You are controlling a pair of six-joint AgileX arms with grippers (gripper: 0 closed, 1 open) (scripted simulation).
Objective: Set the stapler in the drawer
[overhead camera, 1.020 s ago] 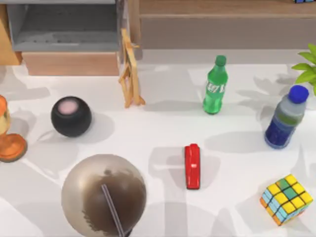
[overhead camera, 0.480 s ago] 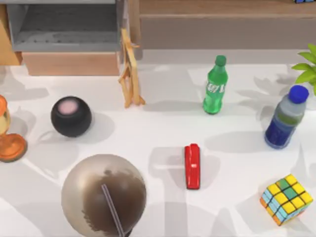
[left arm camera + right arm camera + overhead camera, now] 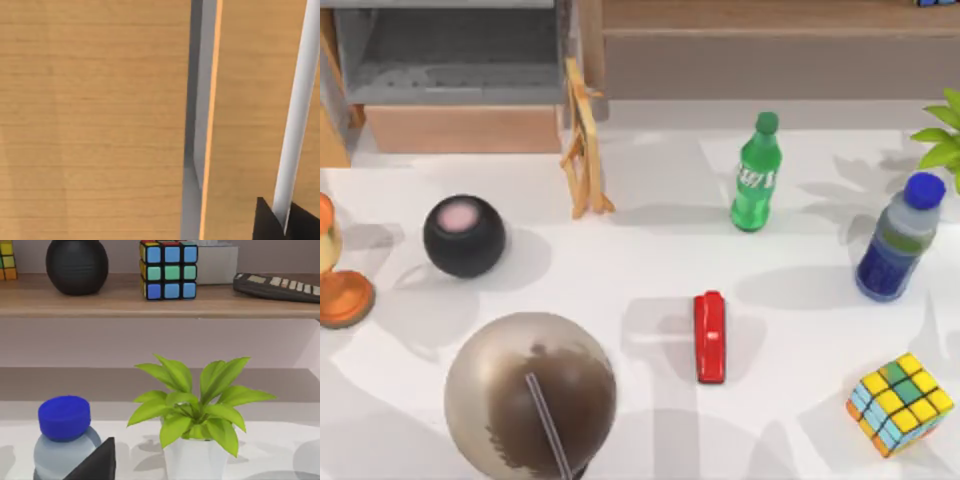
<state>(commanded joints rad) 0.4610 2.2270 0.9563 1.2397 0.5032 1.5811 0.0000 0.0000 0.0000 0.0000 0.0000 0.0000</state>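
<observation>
From above, we see the stapler (image 3: pixel 710 337) lying flat on the white table (image 3: pixel 650 260), a little right of centre and lengthwise toward the near edge, touched by nothing. The drawer (image 3: pixel 455 75) stands partly pulled out at the far left, its light wooden front panel facing the table. Just right of the cabinet's open grey compartment a small wooden easel (image 3: pixel 584 145) stands upright. A green bottle (image 3: pixel 756 175) stands beyond the stapler, a blue-capped bottle (image 3: pixel 898 240) stands near the right edge, and a multicoloured cube (image 3: pixel 900 403) sits at the near right corner, well apart from the stapler. On the left half we find a black ball speaker (image 3: pixel 464 235), an orange stand (image 3: pixel 340 290) at the left edge, and a large grey-brown globe (image 3: pixel 530 395) at the near edge. In our left wrist view, pale wooden panels (image 3: pixel 90 120) lie close before the camera, with a grey gap between them; a dark corner of the left gripper (image 3: pixel 287 222) shows, and we cannot tell how its jaws stand. In our right wrist view, a leafy potted plant (image 3: pixel 192 415) stands beside the blue-capped bottle (image 3: pixel 65 440), under a wooden shelf (image 3: pixel 160 302) carrying a black vase (image 3: pixel 77 265), a second cube (image 3: pixel 168 269) and a calculator (image 3: pixel 277 286); a dark tip of the right gripper (image 3: pixel 97 462) shows, and we cannot tell its jaws either.
</observation>
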